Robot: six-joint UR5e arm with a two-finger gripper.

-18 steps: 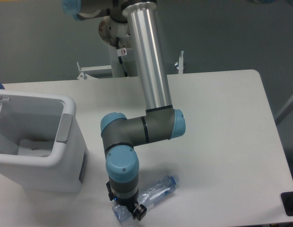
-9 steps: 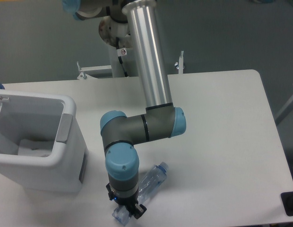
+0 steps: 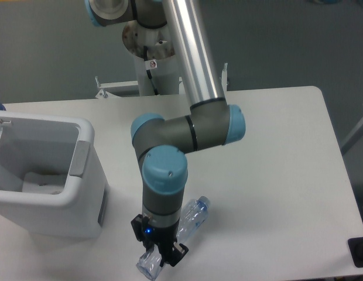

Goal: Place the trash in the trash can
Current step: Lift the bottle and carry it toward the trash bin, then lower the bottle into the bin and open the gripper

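Gripper [image 3: 158,253] clamped on water bottle [image 3: 190,216] near its base, at the table's [image 3: 275,175] front edge; bottle tilted, blue cap up-right. Paper wad [image 3: 44,182] looks already binned in trash can [image 3: 82,193]; bottle's carry and drop remain.

The trash can [image 3: 50,193] stood at the left edge of the surface [image 3: 275,146], its mouth open upward and unobstructed from above. Between it and the tool [image 3: 160,256] lay bare surface. The water bottle [image 3: 175,237] slanted out up-right from the tool; beyond it the surface lay bare.
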